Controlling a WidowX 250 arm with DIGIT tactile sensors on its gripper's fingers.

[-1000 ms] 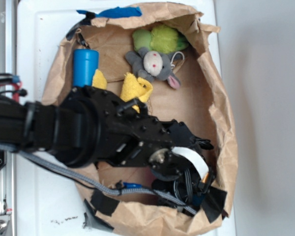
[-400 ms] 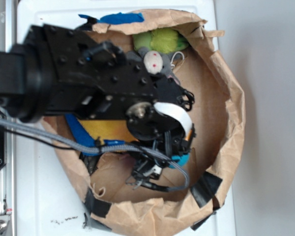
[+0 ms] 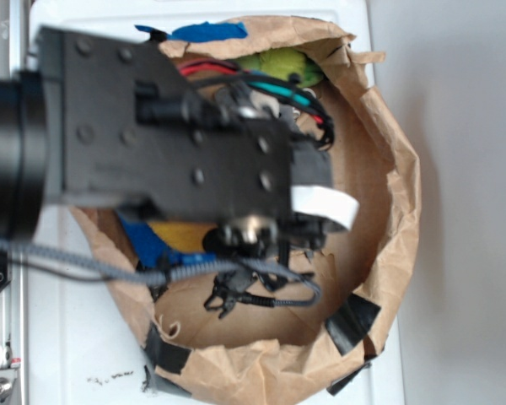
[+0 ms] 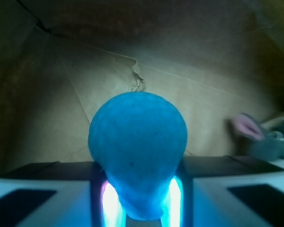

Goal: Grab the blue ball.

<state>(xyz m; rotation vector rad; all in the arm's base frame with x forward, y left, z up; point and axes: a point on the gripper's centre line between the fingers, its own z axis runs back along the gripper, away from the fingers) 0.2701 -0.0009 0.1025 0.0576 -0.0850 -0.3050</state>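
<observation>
No readable text, label, brand, number or sign shows in either view.

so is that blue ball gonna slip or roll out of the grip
The blue ball is round, so it would probably roll if released. Its surface looks finely dimpled, so likely not very slick. The gripper pads flank only its lower part, so hold may be shallow.

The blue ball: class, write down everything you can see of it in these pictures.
The blue ball is round, plain medium blue, with a finely dimpled, matte surface, glowing paler at its underside. In the wrist view it sits clamped between the tool's two fingers, which press its lower sides. Crumpled brown paper lies behind it. In the exterior view the arm hides it.
</observation>
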